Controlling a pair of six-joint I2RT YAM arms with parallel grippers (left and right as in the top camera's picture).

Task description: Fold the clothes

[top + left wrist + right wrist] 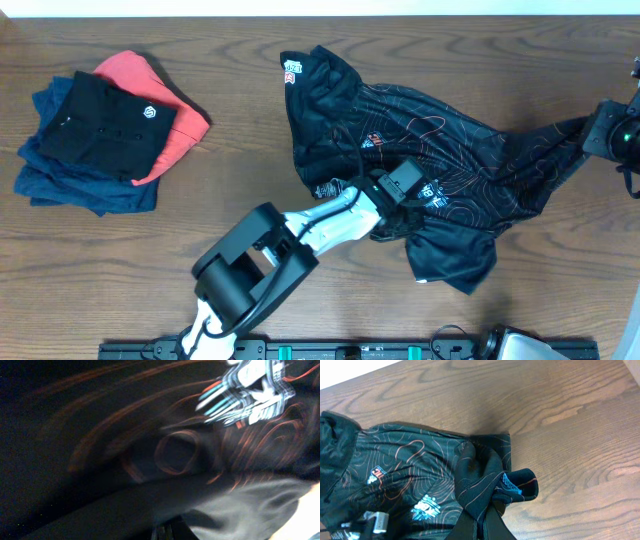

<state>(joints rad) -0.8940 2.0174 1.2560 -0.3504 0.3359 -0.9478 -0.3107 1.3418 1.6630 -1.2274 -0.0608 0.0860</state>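
Spreading out the shirt [450, 150], heaped right of centre in the overhead frame, unfolded. Clamped at its right tip by the right gripper [480, 519]; pinched lower middle, seemingly, by the clenched left gripper [405, 188], blurred close up. Next: draw apart gently to flatten.

I see a black shirt [450, 160] with thin orange wavy lines and small red-and-white logos. The surface [250, 130] is brown, streaky wood.
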